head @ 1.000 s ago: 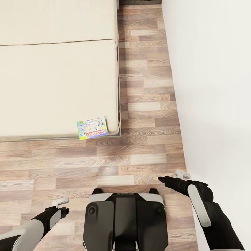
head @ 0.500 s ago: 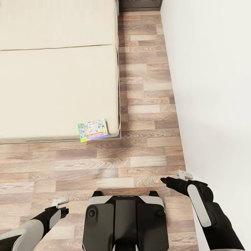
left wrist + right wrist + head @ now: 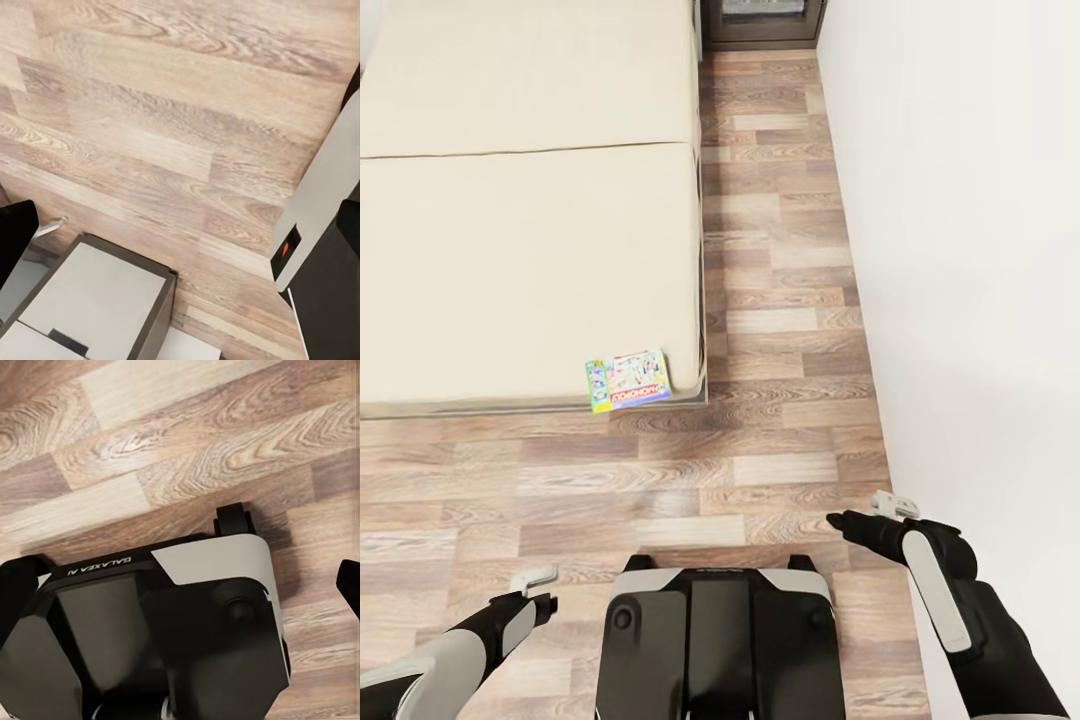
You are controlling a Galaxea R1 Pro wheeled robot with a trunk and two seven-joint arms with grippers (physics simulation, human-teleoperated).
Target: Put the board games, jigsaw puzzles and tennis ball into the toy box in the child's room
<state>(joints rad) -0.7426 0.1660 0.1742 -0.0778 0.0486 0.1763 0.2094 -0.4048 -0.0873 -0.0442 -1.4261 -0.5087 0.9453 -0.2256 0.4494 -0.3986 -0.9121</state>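
Item: board game (image 3: 628, 379), green-and-white cover, one visible. Location: lying flat at the near right corner of the bed (image 3: 530, 260), just left of frame centre in the head view, touching the mattress edge. Long axis: roughly left-right across the frame, tilted slightly; red title band along its lower edge.

Item: left gripper (image 3: 538, 590), lower left of frame. Game lies up and to its right, well apart.

Item: right gripper (image 3: 860, 520), lower right. Game lies up and to its left, also well apart; you would judge neither arm clearly nearer.

Finger state: you cannot tell for either gripper.

Floor (image 3: 780, 300): wood planks between base and bed.
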